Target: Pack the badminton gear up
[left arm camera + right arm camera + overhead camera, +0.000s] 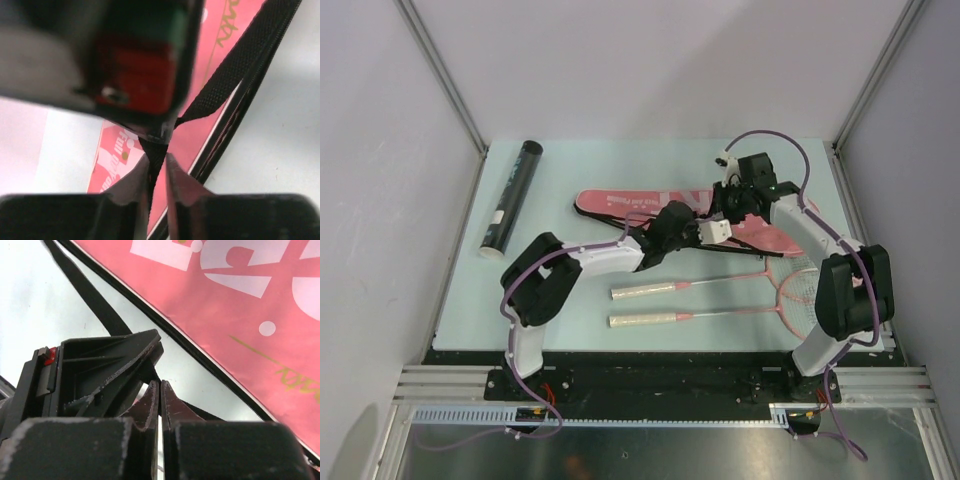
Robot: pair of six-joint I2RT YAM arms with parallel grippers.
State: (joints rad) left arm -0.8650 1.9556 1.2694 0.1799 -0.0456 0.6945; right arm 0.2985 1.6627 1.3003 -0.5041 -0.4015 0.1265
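Both grippers meet over the bag (620, 205), at the centre of the top view. The right gripper (160, 387) is pinched shut on the black strap (235, 70) and holds it up in a peak. We judge this lets the left gripper (156, 159) grip it just below, jaws narrow and still closing on it. The rackets (642, 291) lie lower in the frame, not yet packed, with the tube (512, 195) at upper left.

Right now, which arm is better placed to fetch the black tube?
Left, probably. The tube lies along the table's left edge, on that arm's side; the right gripper sits across the bag. The left gripper must first leave the strap.
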